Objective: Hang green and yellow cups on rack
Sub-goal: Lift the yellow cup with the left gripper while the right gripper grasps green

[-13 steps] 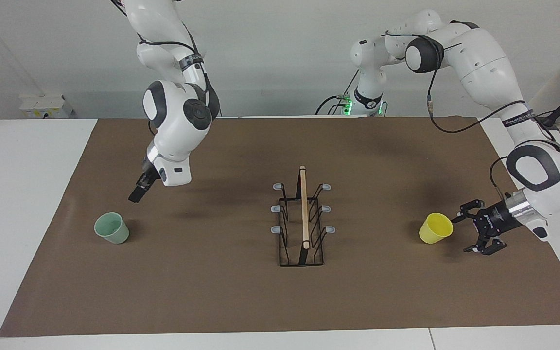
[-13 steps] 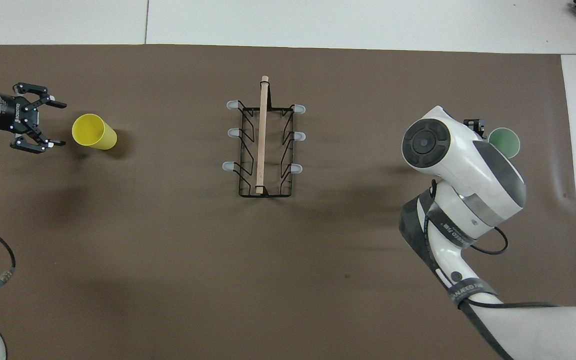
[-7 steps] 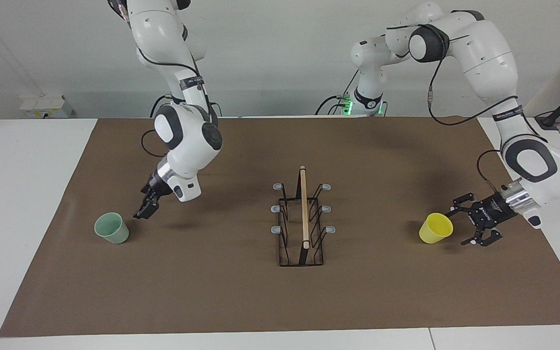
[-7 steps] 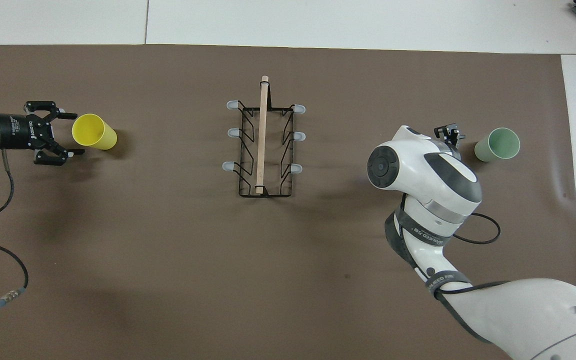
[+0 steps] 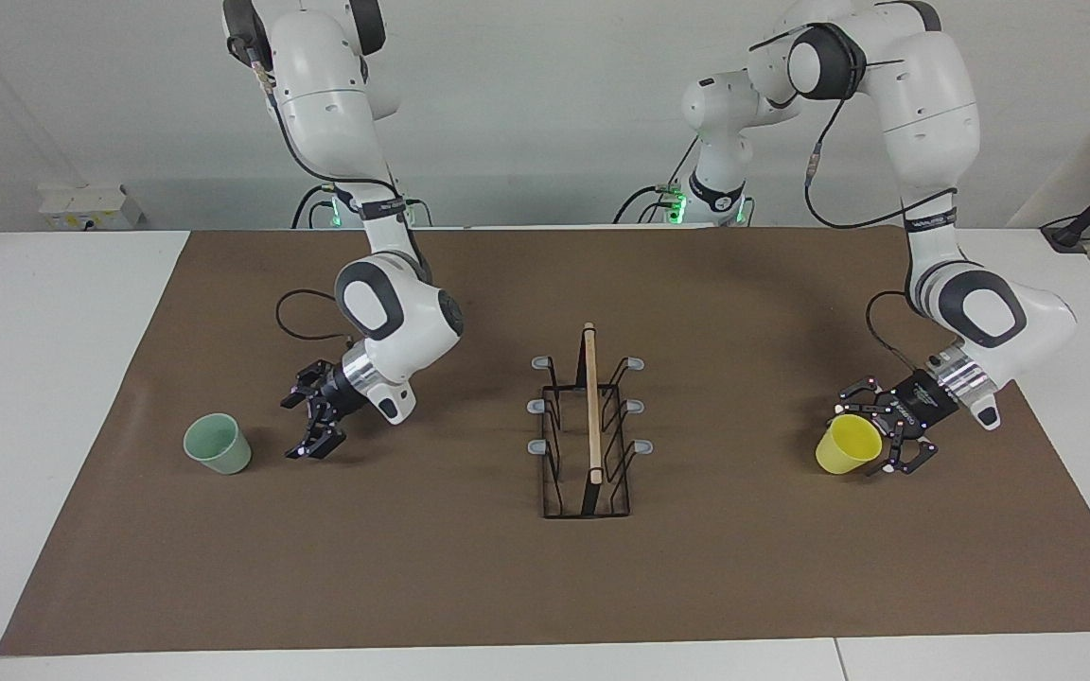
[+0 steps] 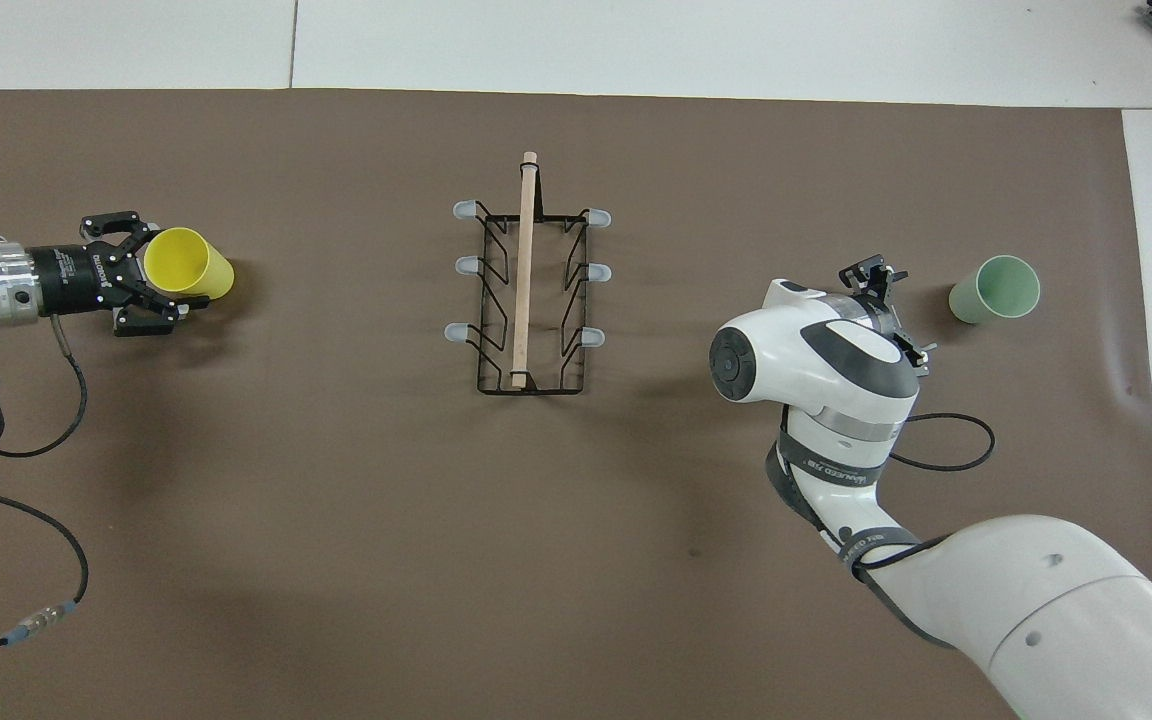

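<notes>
The yellow cup (image 5: 843, 449) (image 6: 191, 266) stands on the brown mat toward the left arm's end. My left gripper (image 5: 871, 437) (image 6: 168, 270) is open and level with it, its fingers on either side of the rim; I cannot tell whether they touch. Toward the right arm's end stands the pale green cup (image 5: 218, 445) (image 6: 994, 289), apart from my open right gripper (image 5: 297, 428) (image 6: 904, 310), which hangs low beside it on the rack's side. The black wire rack (image 5: 591, 407) (image 6: 526, 280) with its wooden rod sits mid-mat, nothing on its prongs.
The brown mat (image 5: 469, 567) covers most of the white table (image 5: 34, 378). Cables trail from both wrists over the mat. A small white box (image 5: 81, 203) sits by the wall at the right arm's end.
Both arms have come down and in. The left gripper slid up to the yellow cup's rim. The right gripper dropped lower and turned level beside the green cup. Neither cup moved.
</notes>
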